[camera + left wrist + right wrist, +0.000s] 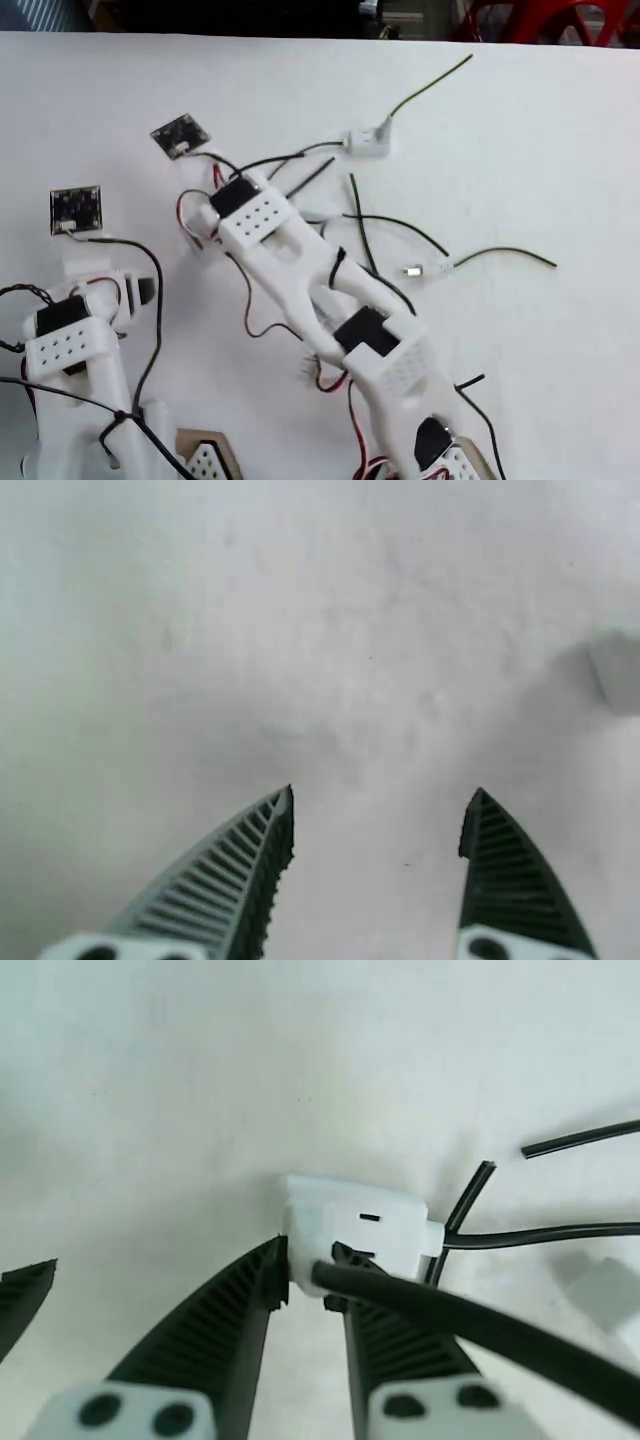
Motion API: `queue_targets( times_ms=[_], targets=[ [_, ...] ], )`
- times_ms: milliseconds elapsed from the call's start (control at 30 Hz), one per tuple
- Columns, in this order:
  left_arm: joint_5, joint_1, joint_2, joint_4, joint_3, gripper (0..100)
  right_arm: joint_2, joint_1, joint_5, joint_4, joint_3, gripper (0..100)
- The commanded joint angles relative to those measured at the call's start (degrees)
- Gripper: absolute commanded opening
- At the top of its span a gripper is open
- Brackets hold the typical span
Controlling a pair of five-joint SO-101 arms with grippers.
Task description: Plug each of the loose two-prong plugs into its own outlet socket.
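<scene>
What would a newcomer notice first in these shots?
The right arm lies stretched diagonally across the white table, among loose black wires. In its wrist view, the right gripper pinches a white plug at the left end of a white outlet socket. The left gripper hangs open over bare table.
</scene>
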Motion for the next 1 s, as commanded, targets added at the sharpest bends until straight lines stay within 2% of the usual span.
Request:
queue_targets(
  times_ms=[0, 633, 833, 967],
  targets=[
    [0.26, 0.22, -1.45, -1.23, -0.35, 27, -0.40, -1.10, -0.70, 0.04, -1.23, 1.7],
    [0.18, 0.22, -1.45, -1.23, -0.35, 27, 4.00, -2.15, 2.37, 1.71, -1.76, 1.6],
    [0.18, 0.22, -1.45, -1.23, -0.35, 27, 3.56, -1.89, 2.46, 11.03, -9.05, 1.6],
    [0.18, 0.22, -1.45, -1.23, -0.35, 27, 7.08, -2.15, 2.55, 12.26, -12.66, 1.6]
  ],
)
